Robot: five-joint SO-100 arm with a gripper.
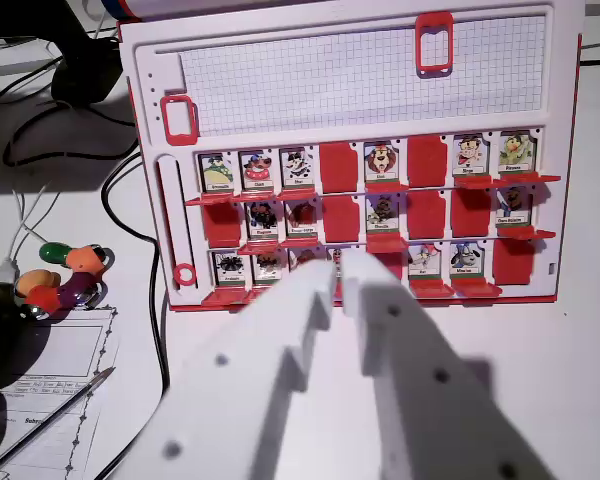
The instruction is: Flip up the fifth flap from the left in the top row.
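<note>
A white game board [360, 80] with red flaps in three rows lies on the white table, filling the upper middle of the wrist view. In the top row, the fifth flap from the left [381, 162] stands up and shows a picture card. The fourth flap [338, 166] and the sixth flap [427, 160] show only plain red. My white gripper [340, 272] reaches up from the bottom centre, with its tips over the bottom row. Only a thin slit shows between its fingers, and they hold nothing. It hides the middle of the bottom row.
Red slider frames sit at the board's top [434, 43] and at its left [179, 118]. Black cables [130, 215] run along the board's left side. A colourful toy [65, 278] lies at the left. Below it is a printed sheet [40, 400] with a pen [55, 410].
</note>
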